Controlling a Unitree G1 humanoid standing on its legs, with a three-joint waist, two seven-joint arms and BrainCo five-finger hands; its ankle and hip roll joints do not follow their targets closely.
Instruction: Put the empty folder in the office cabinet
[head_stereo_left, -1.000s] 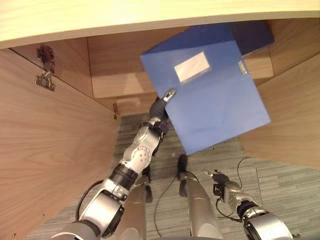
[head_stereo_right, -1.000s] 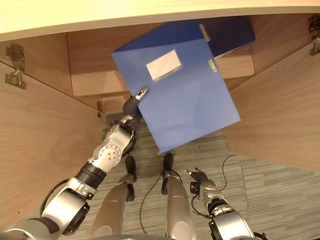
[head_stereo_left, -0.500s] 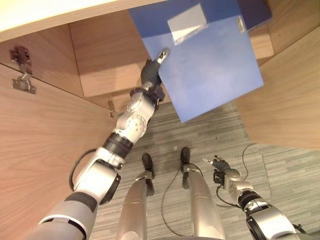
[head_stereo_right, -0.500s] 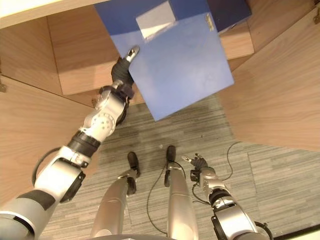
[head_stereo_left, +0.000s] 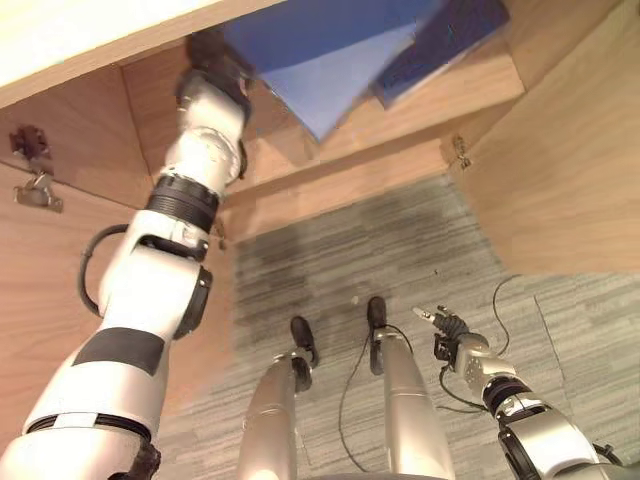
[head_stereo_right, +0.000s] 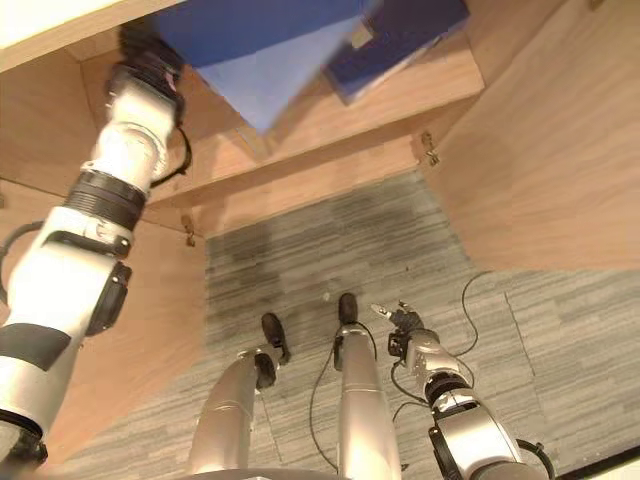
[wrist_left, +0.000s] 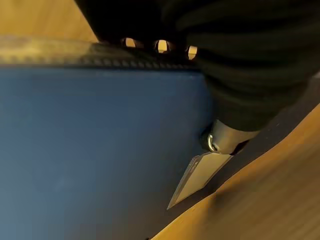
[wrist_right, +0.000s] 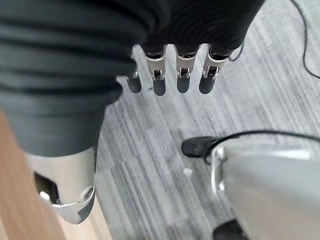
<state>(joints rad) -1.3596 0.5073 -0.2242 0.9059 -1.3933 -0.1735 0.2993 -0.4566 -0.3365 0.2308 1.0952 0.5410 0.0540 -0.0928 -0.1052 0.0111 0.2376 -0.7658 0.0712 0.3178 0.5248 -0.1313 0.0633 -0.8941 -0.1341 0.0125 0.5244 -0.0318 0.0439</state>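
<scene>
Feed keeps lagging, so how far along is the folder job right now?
Done: the cabinet door stands open and the blue folder is raised to the shelf opening. In hand: the left hand is shut on the folder, thumb on its face, beside a darker folder on the shelf. Left: slide it in and let go. The right hand hangs open, low.

From the head camera I see my left arm raised into the open cabinet (head_stereo_right: 520, 150), its robot hand (head_stereo_right: 150, 62) at the left edge of the blue folder (head_stereo_right: 255, 50), fingers hidden behind it. The folder is tilted over the wooden shelf (head_stereo_right: 340, 130), next to a darker blue folder (head_stereo_right: 400, 40). My right robot hand (head_stereo_right: 400, 322) hangs low over the grey carpet (head_stereo_right: 330, 240), fingers relaxed.
</scene>
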